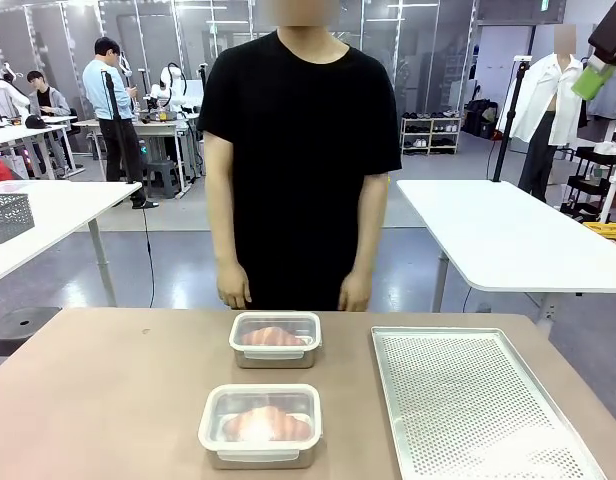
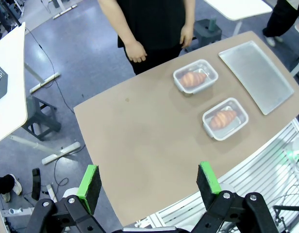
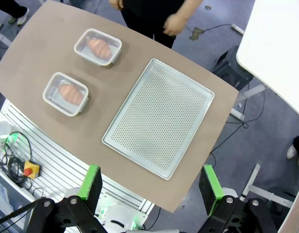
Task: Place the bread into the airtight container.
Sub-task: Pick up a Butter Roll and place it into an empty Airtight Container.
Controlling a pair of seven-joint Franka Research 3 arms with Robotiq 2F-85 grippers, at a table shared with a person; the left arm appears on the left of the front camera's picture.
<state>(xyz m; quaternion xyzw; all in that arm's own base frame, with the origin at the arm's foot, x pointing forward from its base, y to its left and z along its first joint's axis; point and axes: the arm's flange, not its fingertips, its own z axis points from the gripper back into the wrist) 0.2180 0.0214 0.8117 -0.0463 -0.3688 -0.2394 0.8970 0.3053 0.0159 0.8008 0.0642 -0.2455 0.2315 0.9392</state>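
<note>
Both breads boxed; tray bare.
Left end effector [image 2: 148, 187] and right end effector [image 3: 150, 187] gape apart, hold nothing, high over bench [image 1: 108, 390]; check lids on near container [image 1: 260, 425] and far container [image 1: 275, 339] are seated; avoid tray [image 1: 468, 400].

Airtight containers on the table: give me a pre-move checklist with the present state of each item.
1. Bread inside the near container: ok, a croissant shows through the lid.
2. Bread inside the far container: ok, same.
3. Lids on both containers: appear seated; whether latched, cannot tell.
4. Perforated tray free of bread: ok, nothing lies on it.
5. Left gripper and right gripper open and holding nothing: ok, both high above the table.
6. Person's hands off the table: ok, hanging at the far edge.
</note>
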